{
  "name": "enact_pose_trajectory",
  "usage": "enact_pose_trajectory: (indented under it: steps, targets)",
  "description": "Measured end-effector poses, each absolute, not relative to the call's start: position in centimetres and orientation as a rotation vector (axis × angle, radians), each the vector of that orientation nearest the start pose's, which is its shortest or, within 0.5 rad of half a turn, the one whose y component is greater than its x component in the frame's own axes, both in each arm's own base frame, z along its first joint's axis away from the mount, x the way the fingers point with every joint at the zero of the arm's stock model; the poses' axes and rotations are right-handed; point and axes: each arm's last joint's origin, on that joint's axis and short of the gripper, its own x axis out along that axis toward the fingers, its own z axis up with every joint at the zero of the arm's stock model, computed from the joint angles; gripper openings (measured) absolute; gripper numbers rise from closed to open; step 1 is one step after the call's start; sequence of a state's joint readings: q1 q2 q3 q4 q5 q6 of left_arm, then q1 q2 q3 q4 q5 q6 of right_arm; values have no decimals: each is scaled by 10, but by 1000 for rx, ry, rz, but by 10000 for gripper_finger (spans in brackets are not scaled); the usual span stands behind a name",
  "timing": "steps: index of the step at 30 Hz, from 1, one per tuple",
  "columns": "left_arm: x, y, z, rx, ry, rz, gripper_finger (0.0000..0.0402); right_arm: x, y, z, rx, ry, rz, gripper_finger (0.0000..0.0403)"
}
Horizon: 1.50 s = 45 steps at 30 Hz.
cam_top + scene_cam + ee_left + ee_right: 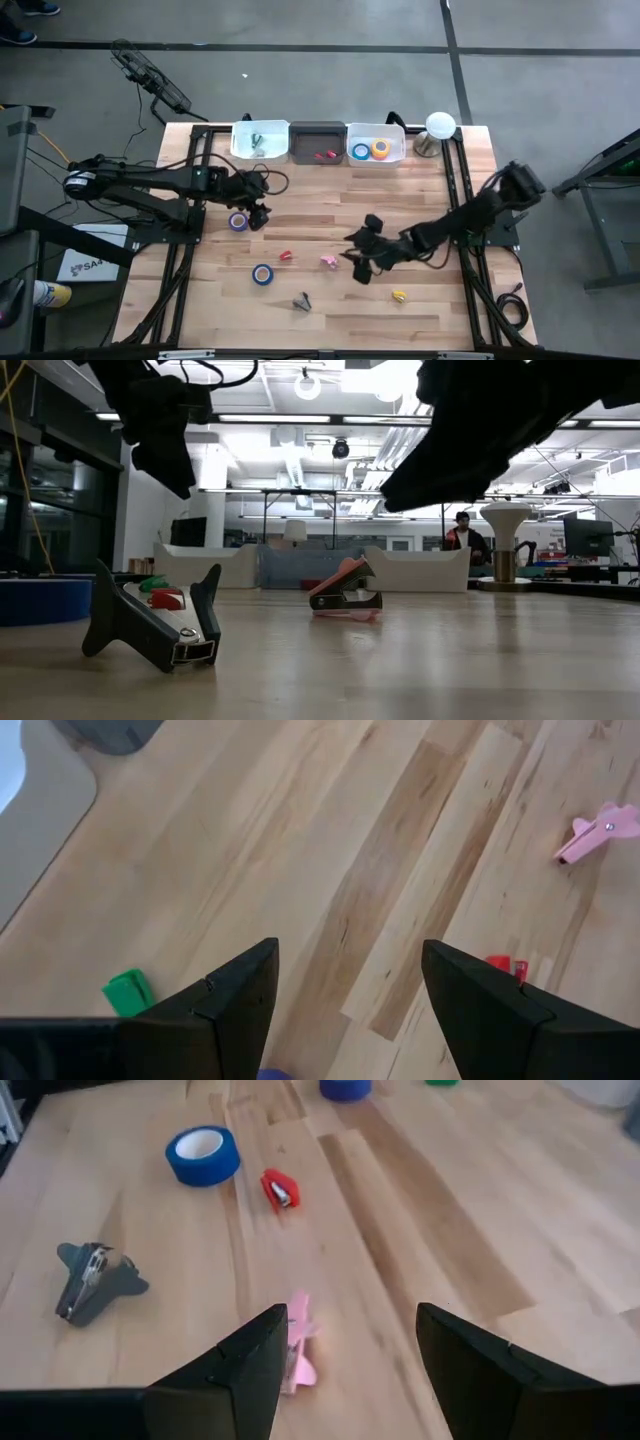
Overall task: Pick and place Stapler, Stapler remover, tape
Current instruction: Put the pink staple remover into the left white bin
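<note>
My right gripper [358, 266] hangs open low over the table's middle. A pink stapler remover [297, 1346] lies on the wood just beside one finger; whether they touch, I cannot tell. My left gripper [258, 213] is open above a purple tape roll [238, 221] lying flat at the left. A blue tape roll [203, 1155] lies flat near the front, with a small red stapler [279, 1189] beside it. A dark grey stapler remover [155, 625] sits close to the near edge.
Three bins line the far edge: a white one [240, 150], a dark one [317, 130] with red pieces, and a white one [350, 135] holding a blue and an orange roll. A small yellow piece [399, 295] lies at the front right. A lamp [440, 126] stands at the far right corner.
</note>
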<state>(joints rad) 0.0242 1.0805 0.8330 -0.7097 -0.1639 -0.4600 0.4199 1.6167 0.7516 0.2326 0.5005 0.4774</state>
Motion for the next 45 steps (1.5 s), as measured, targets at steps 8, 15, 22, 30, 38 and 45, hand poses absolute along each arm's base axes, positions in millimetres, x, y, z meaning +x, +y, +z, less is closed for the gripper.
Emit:
enact_pose_trajectory:
  steps: [8, 15, 22, 30, 38, 45]
  targets:
    - [203, 9, 256, -372, 899, 379, 243, 309, 135, 135, 227, 592, -225, 213]
    - [203, 9, 256, -372, 899, 379, 243, 319, 148, 122, 228, 609, -209, 213]
    - [203, 9, 256, -378, 900, 382, 243, 330, 148, 114, 216, 605, -248, 213]
    - [203, 9, 255, -378, 902, 383, 243, 337, 138, 109, 252, 616, -286, 211]
    - [203, 9, 255, -379, 902, 385, 243, 340, 133, 108, 267, 626, -279, 204]
    - [203, 9, 255, -378, 902, 386, 243, 340, 133, 108, 261, 639, -253, 163]
